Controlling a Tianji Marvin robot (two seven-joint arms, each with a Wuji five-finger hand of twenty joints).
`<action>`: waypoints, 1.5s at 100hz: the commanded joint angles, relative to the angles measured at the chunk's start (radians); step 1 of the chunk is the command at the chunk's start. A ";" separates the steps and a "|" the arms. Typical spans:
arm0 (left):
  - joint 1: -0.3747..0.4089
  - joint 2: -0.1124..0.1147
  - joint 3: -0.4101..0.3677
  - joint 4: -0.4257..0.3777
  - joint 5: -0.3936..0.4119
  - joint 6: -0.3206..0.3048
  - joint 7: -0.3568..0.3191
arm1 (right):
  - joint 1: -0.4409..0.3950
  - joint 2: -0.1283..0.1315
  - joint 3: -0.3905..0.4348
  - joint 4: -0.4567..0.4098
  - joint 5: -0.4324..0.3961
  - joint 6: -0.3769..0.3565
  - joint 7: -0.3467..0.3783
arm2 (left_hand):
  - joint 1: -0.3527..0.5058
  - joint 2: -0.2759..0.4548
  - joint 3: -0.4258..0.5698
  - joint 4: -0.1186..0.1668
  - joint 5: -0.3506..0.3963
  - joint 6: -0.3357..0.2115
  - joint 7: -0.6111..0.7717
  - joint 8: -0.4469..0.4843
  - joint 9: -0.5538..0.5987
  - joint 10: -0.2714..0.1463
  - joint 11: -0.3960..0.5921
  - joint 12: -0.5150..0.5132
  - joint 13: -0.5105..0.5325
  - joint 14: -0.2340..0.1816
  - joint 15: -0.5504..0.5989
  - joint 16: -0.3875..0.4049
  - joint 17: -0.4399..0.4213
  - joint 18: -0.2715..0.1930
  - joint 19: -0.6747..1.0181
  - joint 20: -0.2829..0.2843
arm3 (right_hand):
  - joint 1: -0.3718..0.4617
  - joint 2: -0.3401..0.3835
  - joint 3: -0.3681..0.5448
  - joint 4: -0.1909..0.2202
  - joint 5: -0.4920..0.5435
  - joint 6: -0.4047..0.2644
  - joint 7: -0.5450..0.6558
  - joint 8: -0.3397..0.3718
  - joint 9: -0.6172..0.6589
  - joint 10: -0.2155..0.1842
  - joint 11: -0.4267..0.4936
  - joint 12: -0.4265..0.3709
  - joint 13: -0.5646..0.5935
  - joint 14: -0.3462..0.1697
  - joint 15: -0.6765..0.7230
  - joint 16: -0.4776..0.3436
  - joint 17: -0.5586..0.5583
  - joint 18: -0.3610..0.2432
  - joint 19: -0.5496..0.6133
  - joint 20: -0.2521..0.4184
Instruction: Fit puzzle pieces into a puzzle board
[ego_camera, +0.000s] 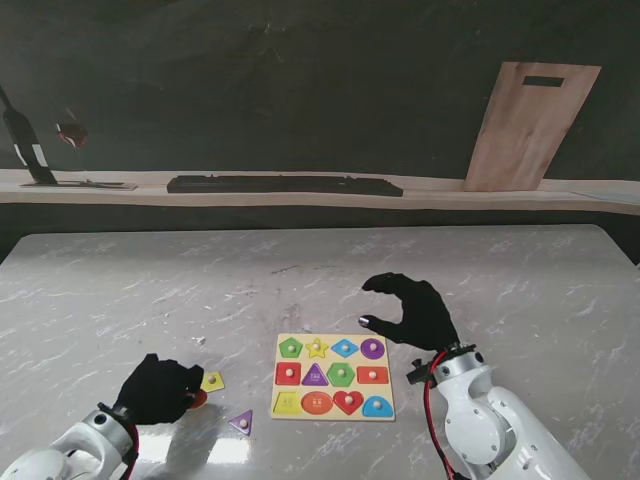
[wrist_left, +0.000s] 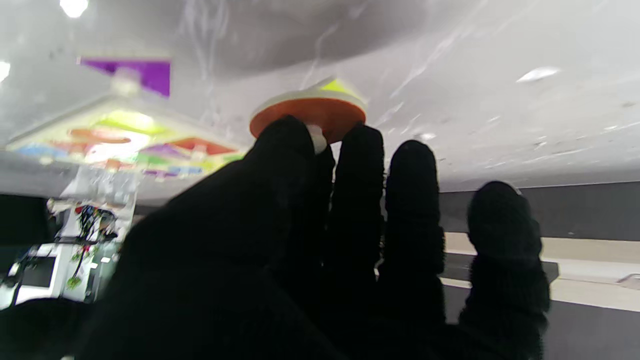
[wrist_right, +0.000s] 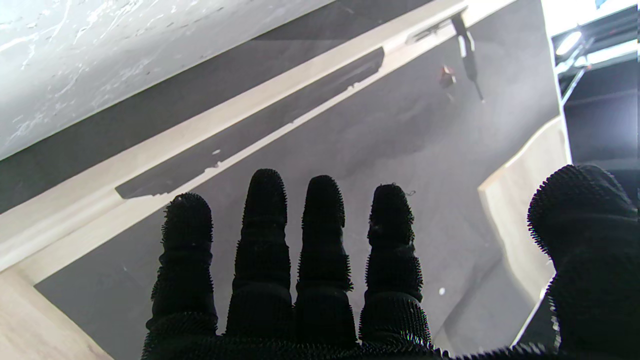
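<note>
now | left hand (ego_camera: 158, 390) pinching orange round piece (wrist_left: 310, 111) by knob | right hand (ego_camera: 415, 312) spread, empty | next: carry to puzzle board (ego_camera: 333, 375)

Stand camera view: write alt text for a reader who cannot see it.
A puzzle board full of coloured shapes lies on a marble table. The left hand closes on a red piece beside a yellow piece, with a purple triangle loose nearby. The right hand hovers open by the board's right side.
</note>
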 joint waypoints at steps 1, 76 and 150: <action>-0.033 -0.003 0.017 -0.016 -0.018 -0.019 -0.020 | 0.000 -0.001 -0.008 0.001 0.006 -0.008 0.009 | 0.004 -0.015 0.050 -0.003 0.016 -0.007 0.056 0.010 0.031 0.031 0.028 0.019 0.046 -0.023 0.031 0.019 0.017 -0.171 0.049 0.011 | -0.027 0.018 -0.014 0.007 -0.013 -0.024 0.002 0.004 -0.001 0.001 0.011 0.006 0.011 -0.004 0.011 0.006 -0.015 0.008 0.010 0.008; -0.382 -0.012 0.446 0.062 -0.322 0.172 -0.223 | -0.012 -0.016 0.029 0.016 0.090 -0.090 0.007 | 0.014 -0.013 0.055 -0.008 0.012 0.014 0.053 0.007 0.023 0.048 0.045 0.012 0.041 -0.004 0.044 0.009 0.022 -0.147 0.053 0.012 | -0.024 0.019 -0.016 0.006 -0.009 -0.022 -0.001 0.003 -0.001 0.002 0.009 0.005 0.009 -0.003 0.010 0.006 -0.017 0.007 0.008 0.008; -0.533 -0.025 0.691 0.131 -0.443 0.323 -0.270 | -0.031 -0.024 0.065 0.013 0.112 -0.123 -0.011 | 0.022 -0.008 0.049 -0.005 0.011 0.032 0.051 0.008 0.018 0.064 0.059 0.019 0.039 0.008 0.066 0.010 0.031 -0.129 0.056 0.018 | -0.023 0.019 -0.017 0.007 -0.009 -0.022 -0.002 0.004 0.001 0.001 0.008 0.004 0.010 -0.002 0.010 0.007 -0.017 0.008 0.008 0.009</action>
